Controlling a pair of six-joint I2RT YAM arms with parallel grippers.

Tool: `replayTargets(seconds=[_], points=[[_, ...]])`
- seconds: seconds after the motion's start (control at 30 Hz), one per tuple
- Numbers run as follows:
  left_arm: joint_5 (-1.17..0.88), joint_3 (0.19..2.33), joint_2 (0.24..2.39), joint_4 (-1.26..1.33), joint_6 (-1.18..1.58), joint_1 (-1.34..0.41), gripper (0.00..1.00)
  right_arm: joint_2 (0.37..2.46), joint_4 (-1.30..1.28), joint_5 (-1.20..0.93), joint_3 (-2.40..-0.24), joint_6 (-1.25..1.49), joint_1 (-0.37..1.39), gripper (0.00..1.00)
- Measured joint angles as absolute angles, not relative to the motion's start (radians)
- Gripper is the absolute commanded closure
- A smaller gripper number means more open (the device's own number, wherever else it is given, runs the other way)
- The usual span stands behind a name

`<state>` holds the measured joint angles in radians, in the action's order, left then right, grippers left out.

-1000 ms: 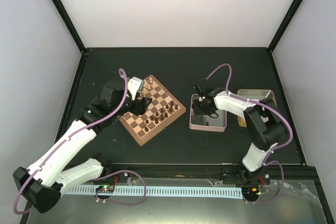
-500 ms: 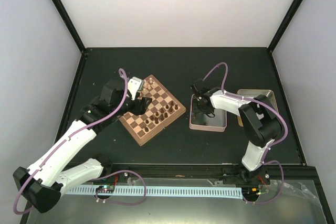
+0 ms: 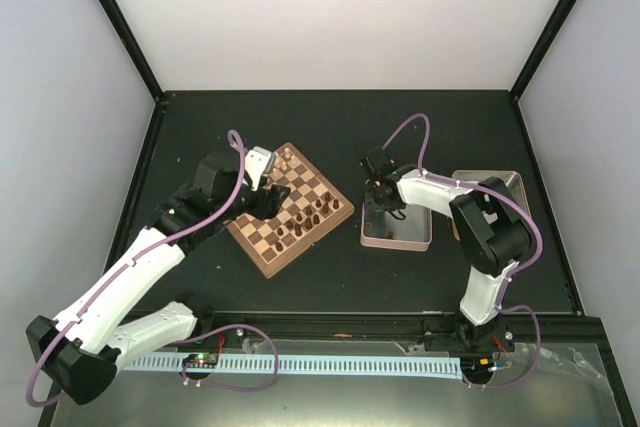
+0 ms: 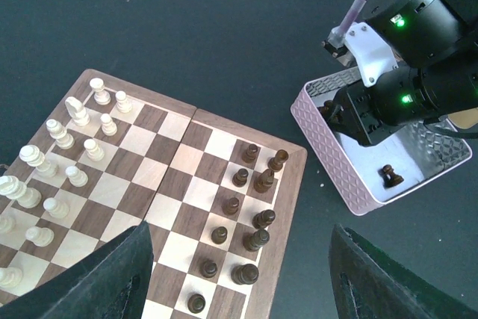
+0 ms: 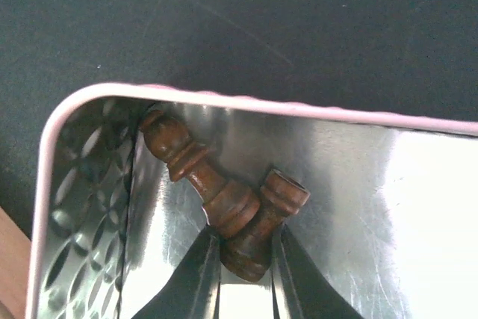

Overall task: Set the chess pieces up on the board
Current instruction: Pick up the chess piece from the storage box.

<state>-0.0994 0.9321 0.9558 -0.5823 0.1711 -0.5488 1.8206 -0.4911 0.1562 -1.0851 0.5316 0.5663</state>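
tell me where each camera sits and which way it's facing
Top external: above and behind, looking down on the table; left arm and right arm whole, board and pink tin between.
Left wrist: over the board, facing down toward the tin; own open jaws at the bottom edge.
Right wrist: inside the tin's corner, facing down; own jaws pinch one dark piece.
Shared: all three show the tin.

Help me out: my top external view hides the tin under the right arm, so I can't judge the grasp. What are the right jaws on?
Observer: The right wrist view shows them hugging the base of a dark rook lying in a corner of the tin.
Operator: Is anything crowding it?
Observer: A round-headed dark piece rests against the rook.
Operator: And the left jaws?
Observer: They are wide open, with nothing between them, over the board.
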Motion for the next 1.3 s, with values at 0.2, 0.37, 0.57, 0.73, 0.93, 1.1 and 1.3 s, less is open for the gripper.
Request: replayTargets(seconds=[0.2, 0.37, 0.57, 0.73, 0.93, 1.1, 1.3], points=[[-0.105, 0.932, 0.956, -0.582, 0.172, -0.549, 0.34, 1.788, -0.482, 0.176, -1.050, 0.529, 0.566, 0.93], [-0.133, 0.932, 0.956, -0.572, 0.187, -0.549, 0.33, 1.681, -0.460, 0.178, -0.976, 0.519, 0.566, 0.93], [-0.202, 0.917, 0.957, -0.517, 0.268, -0.549, 0.31, 1.513, -0.339, 0.170, -0.850, 0.492, 0.566, 0.93], [-0.324, 0.850, 1.001, -0.364, 0.417, -0.549, 0.28, 1.408, -0.218, 0.139, -0.724, 0.476, 0.566, 0.93], [-0.486, 0.824, 1.178, -0.145, 0.627, -0.550, 0.22, 1.267, -0.075, 0.060, -0.594, 0.465, 0.566, 0.92], [-0.569, 0.833, 1.330, -0.003, 0.719, -0.562, 0.19, 1.140, 0.031, -0.019, -0.519, 0.451, 0.566, 0.92], [-0.692, 0.900, 1.490, 0.113, 0.789, -0.591, 0.20, 1.025, 0.114, -0.115, -0.456, 0.446, 0.566, 0.92]])
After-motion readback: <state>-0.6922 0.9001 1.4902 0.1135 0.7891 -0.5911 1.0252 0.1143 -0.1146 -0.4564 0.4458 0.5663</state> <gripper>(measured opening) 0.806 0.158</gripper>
